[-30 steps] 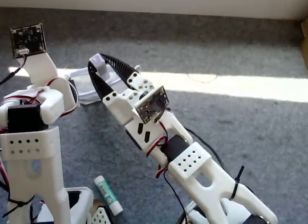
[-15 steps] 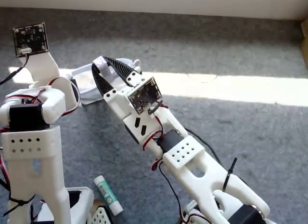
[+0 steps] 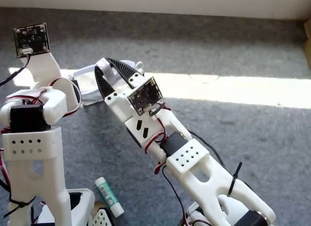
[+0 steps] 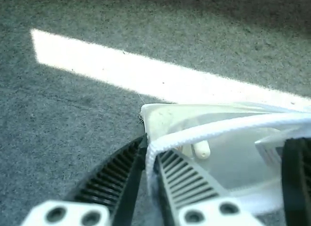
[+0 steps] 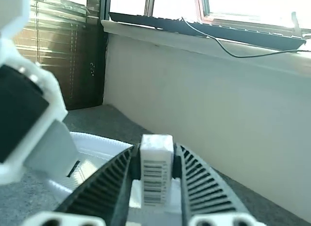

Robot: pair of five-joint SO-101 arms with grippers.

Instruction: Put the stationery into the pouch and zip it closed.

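Observation:
The clear white-edged pouch [image 3: 87,92] is held open above the grey carpet between the two arms. My left gripper [image 4: 148,149] is shut on the pouch [image 4: 228,153] at its white zip edge; a small white cylinder [image 4: 201,149] lies inside. My right gripper [image 3: 103,65] hangs just over the pouch mouth, shut on a white eraser [image 5: 155,167] with a barcode label. In the right wrist view the pouch [image 5: 99,155] sits directly below the right gripper [image 5: 156,155]. A green and white glue stick [image 3: 109,197] lies on the carpet near the left arm's base.
The left arm [image 3: 34,119] stands tall at the left, its wrist beside the pouch. A bright sunlit strip [image 3: 233,87] crosses the carpet. A white wall [image 3: 160,2] bounds the far side. Open carpet stretches to the right.
The right arm has shifted a little to the right and turned its wrist, keeping the eraser over the pouch. The left arm and the glue stick stayed put.

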